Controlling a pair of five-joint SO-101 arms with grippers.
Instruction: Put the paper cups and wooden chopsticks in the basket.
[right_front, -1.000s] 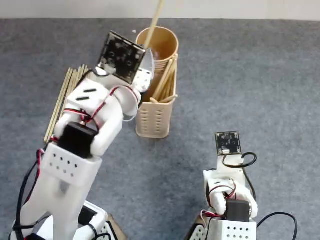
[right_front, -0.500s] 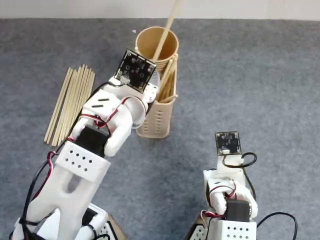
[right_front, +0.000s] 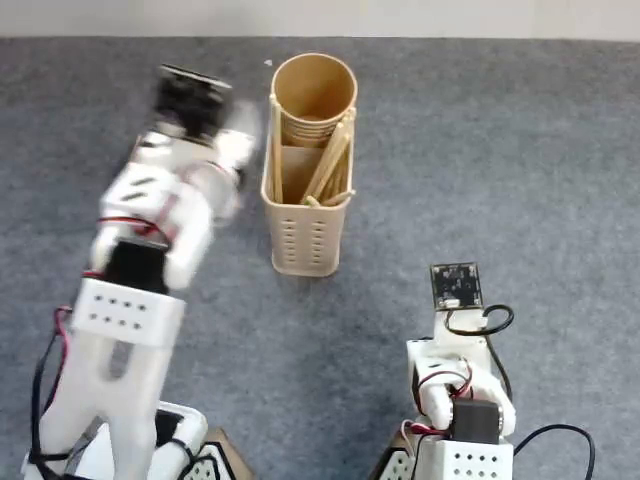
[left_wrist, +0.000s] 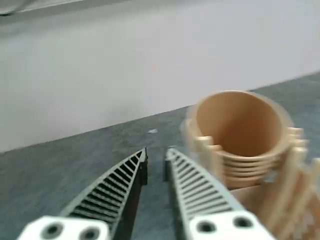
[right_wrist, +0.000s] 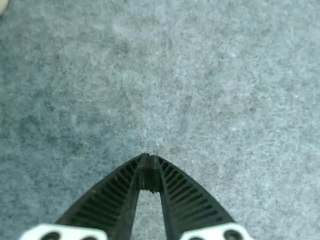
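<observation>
Paper cups (right_front: 313, 90) and wooden chopsticks (right_front: 328, 165) seen inside basket (right_front: 305, 240). Left gripper (left_wrist: 155, 156) positioned at basket's 10 o'clock, jaws narrowly parted, empty. Right gripper (right_wrist: 150, 161) positioned at 5 o'clock, jaws pressed together.

Paper cups (right_front: 314, 90): plain tan-brown. Basket (right_front: 308, 240): pale beige, rows of small slots across its wall. Wooden chopsticks (right_front: 330, 165): light natural wood. Worktop (right_front: 520, 150): mottled grey. Left end effector (left_wrist: 156, 154) and right end effector (right_wrist: 149, 159): black, ribbed.

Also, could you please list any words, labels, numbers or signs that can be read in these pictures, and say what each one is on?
None can be read. The basket, the paper cups and the chopsticks carry no print, and the grey table bears no signs.
</observation>
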